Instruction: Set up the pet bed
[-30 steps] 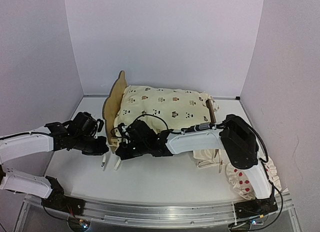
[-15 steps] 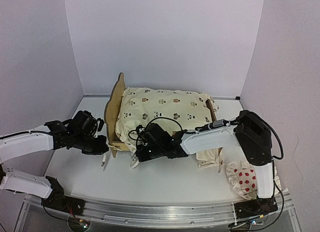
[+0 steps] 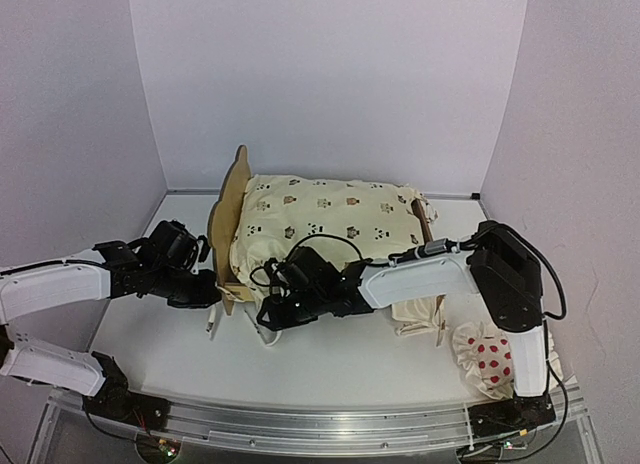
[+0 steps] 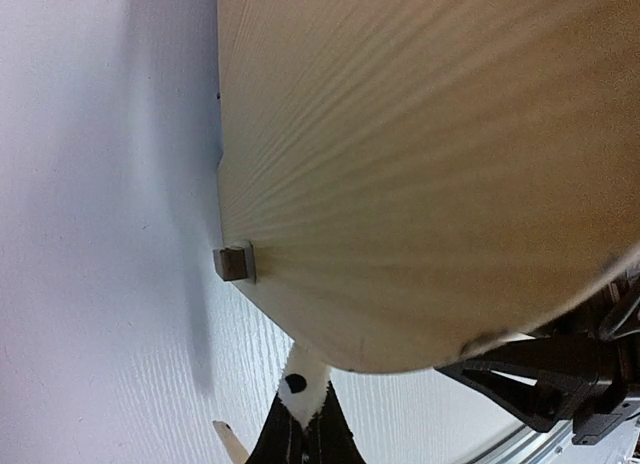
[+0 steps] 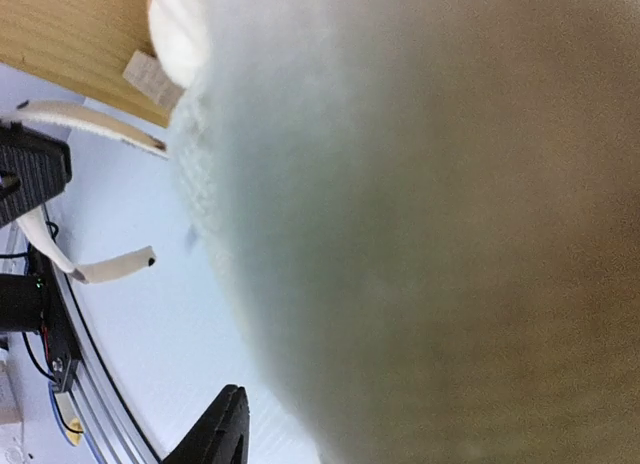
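Note:
The pet bed point(image 3: 230, 199) stands mid-table, its tall plywood headboard point(image 4: 420, 164) to the left. A cream printed cover point(image 3: 335, 216) is draped over it. My left gripper point(image 3: 212, 298) sits at the headboard's near corner, shut on a white tie with a black dot point(image 4: 297, 376). My right gripper point(image 3: 268, 314) is at the bed's near side rail, against the cover's hanging edge point(image 5: 430, 234). One black finger point(image 5: 222, 429) shows well off centre, so the jaws stand apart. The other finger is hidden behind the cloth. Nothing is seen held in it.
One loose white tie lies on the table below the bed's near corner. A white red-dotted pillow point(image 3: 485, 359) sits at the near right by the right arm's base. Cream cloth point(image 3: 420, 314) hangs off the bed's foot. White walls enclose three sides.
The right arm swung right along the near rail, uncovering the dotted pillow, then its jaws parted. The left gripper kept its hold and barely moved.

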Robot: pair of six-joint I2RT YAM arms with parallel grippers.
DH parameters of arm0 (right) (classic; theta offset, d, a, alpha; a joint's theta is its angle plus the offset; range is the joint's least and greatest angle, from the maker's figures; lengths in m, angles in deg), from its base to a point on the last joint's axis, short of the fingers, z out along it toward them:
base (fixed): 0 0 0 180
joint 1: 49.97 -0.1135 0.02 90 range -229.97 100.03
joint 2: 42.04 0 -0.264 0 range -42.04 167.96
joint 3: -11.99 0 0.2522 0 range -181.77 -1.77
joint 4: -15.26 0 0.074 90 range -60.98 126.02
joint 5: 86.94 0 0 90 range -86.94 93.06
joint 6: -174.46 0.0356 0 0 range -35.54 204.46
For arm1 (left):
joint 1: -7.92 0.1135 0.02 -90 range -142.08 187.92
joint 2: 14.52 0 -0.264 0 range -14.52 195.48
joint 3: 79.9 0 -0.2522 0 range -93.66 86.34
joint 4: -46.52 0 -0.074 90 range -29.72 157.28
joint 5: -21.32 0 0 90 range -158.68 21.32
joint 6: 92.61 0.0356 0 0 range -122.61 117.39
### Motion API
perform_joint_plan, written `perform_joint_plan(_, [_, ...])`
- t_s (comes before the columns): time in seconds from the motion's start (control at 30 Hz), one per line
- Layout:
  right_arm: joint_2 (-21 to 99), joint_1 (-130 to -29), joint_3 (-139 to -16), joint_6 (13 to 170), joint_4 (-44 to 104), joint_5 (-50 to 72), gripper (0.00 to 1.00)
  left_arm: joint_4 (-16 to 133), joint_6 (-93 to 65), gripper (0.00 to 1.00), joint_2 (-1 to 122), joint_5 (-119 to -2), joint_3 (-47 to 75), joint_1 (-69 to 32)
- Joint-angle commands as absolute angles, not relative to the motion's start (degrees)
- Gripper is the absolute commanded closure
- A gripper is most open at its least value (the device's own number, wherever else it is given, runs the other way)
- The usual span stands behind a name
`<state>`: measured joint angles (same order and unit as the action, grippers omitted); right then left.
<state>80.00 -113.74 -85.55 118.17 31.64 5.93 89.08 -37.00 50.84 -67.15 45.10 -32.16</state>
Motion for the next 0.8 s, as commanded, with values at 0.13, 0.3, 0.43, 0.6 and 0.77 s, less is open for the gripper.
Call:
perform_joint_plan(0.13, [81.63,-116.01,-83.57,120.26,31.84,3.23,0.63,86.82,-35.21,1.0,51.32,-66.1,42.35,-32.07])
perform_joint_plan(0.3, [83.23,-117.07,-83.12,120.45,31.84,0.93,0.78,87.08,-35.04,1.0,50.79,-64.75,42.52,-32.09])
perform_joint_plan(0.43, [85.39,-117.29,-84.45,120.22,31.36,0.07,0.87,87.12,-35.19,1.0,50.57,-63.19,42.92,-32.07])
perform_joint_plan(0.6, [88.64,-117.35,-87.41,119.92,29.59,0.44,0.9,85.93,-36.04,1.0,50.48,-60.41,44.23,-32.08])
perform_joint_plan(0.77, [92.24,-117.5,-92.15,120.02,27.71,2.26,0.93,85.06,-36.91,1.0,50.64,-58.82,45.25,-32.1])
